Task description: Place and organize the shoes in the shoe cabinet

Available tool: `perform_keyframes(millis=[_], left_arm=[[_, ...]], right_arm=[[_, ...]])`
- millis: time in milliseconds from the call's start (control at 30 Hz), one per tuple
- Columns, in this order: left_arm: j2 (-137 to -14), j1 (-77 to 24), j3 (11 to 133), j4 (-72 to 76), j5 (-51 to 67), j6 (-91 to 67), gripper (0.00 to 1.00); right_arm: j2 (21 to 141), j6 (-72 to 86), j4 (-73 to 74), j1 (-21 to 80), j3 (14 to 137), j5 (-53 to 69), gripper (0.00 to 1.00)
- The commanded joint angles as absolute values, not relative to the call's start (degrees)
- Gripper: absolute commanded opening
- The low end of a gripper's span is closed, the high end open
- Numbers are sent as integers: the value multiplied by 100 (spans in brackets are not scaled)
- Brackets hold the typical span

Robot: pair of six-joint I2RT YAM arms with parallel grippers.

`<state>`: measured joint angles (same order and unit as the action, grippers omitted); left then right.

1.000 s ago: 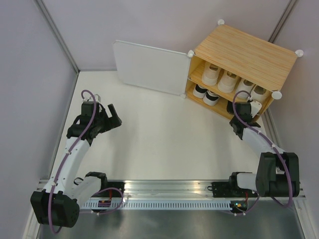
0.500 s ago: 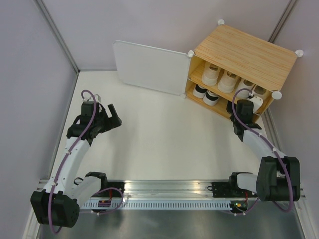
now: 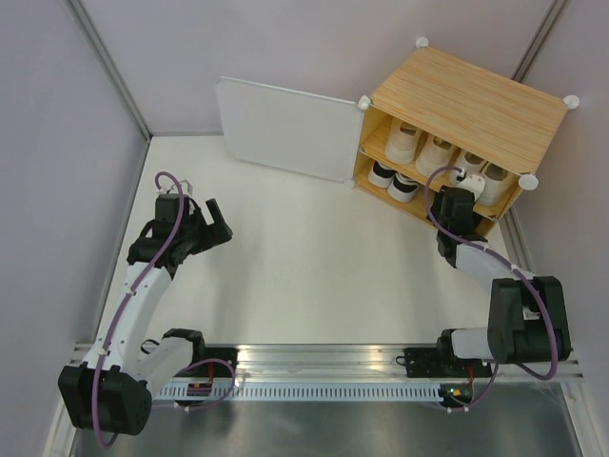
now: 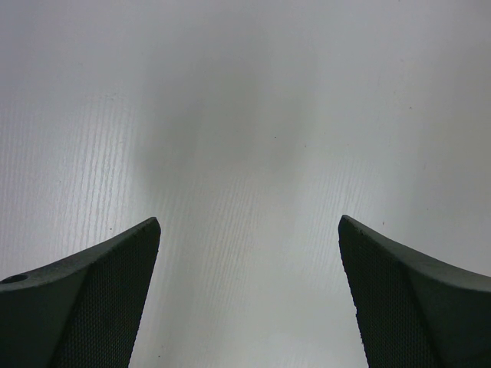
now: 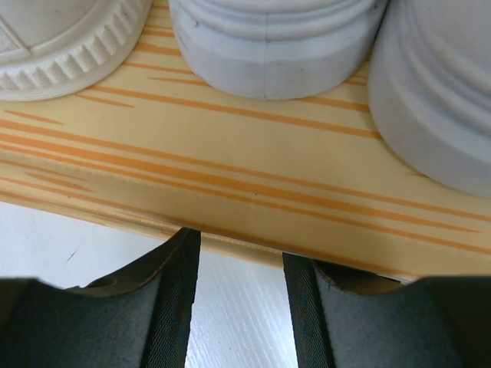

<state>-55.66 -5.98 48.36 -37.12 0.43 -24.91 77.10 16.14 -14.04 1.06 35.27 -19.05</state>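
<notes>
Top external view first: where did we find the shoes (image 3: pixel 438 152)?
— Every shoe we could see sat inside the shoe cabinet (image 3: pixel 466 95) at the far right of the tabletop (image 3: pixel 304 257). There was a row of pale ones on the upper level and a black-trimmed pair (image 3: pixel 395 181) lower left. The door (image 3: pixel 285 129) stood swung wide.
— And our tools?
— The left tool (image 4: pixel 249 222) hung wide open over bare tabletop, well apart from the cabinet. The right tool (image 5: pixel 239 257) was at the cabinet's front. Its jaws were parted with a modest gap and nothing lay between them, and its fingertips (image 5: pixel 180 291) sat just at the front edge of a wooden shelf (image 5: pixel 230 153). Three pale heels stood close behind that edge.
— What worried us?
— We judged that a lift from there could hook the shelf edge and jolt the light cabinet. A push forward could shove the heels and spoil the row. We couldn't tell which level that shelf was.
</notes>
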Motion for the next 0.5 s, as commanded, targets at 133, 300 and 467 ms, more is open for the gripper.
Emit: perform_keyframes(millis=[133,300,467], left_arm=[[-5458,-606,4808,-3507,141,-2285,100],[-5458,-606,4808,-3507,132,-2276,100],[-5458,-606,4808,-3498,141,-2276,100]], right_arm=[[8059,1407,-2522,185,3375,-2417,52],[8253,1336,-3189,228,3173,-2619,52],[8429,1274,-3191,281,3252,-2909,54]])
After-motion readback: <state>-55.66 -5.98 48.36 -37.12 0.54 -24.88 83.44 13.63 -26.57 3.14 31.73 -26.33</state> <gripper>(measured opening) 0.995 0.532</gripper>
